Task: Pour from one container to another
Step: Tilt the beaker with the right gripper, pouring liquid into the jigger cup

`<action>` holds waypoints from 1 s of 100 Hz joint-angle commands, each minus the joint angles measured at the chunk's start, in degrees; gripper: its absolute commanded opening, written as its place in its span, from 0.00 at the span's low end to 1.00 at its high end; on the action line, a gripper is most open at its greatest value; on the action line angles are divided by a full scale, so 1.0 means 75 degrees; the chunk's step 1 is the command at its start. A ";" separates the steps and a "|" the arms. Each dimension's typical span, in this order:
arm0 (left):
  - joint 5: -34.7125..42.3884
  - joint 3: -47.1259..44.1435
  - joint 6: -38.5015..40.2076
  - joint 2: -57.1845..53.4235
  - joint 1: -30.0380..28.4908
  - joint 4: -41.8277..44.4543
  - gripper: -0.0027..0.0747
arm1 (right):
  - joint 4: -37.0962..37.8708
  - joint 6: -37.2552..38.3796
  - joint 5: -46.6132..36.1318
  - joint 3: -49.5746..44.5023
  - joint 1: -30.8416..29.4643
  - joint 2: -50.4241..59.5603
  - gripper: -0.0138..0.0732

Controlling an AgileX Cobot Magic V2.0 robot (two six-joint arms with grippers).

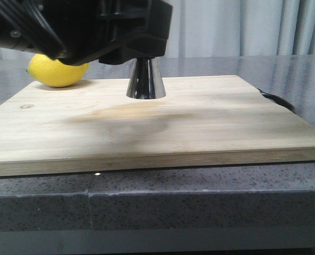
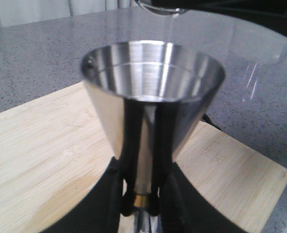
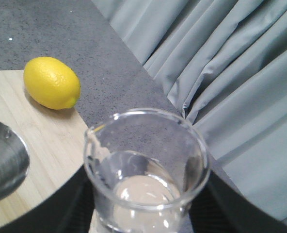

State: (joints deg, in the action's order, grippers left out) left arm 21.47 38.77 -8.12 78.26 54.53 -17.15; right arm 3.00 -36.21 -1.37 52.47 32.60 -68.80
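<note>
Black fingers of the left gripper clasp the narrow brass-toned waist of the steel jigger, which fills the centre of the left wrist view with its open upper cone facing the camera. In the front view the jigger's lower cone hangs above the wooden board at upper centre, its top hidden behind the dark arm housing that crosses the upper left of the frame. At the bottom centre of the right wrist view, the right gripper grips the clear glass beaker, its dark fingers flanking the glass walls; the pouring lip points toward the lower left, where the jigger's rim shows at the frame's edge. The beaker's rim also peeks in at the top edge of the left wrist view, just above the jigger's mouth. A yellow lemon lies at the board's far left corner.
</note>
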 commanded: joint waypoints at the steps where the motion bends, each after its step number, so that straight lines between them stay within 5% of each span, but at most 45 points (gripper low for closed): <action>1: 0.0606 0.0254 0.0082 -0.0133 0.0062 0.0058 0.01 | 0.0259 -0.0030 -0.0868 0.0309 0.0009 0.0162 0.40; 100: 0.1016 0.0254 0.0082 0.0075 0.0062 0.0058 0.01 | 0.1850 -0.0030 -0.1417 0.0309 0.0041 0.0162 0.40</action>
State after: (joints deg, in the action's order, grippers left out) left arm 23.82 38.77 -8.02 80.34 54.53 -17.15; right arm 15.26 -36.21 -6.38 52.47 32.86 -68.80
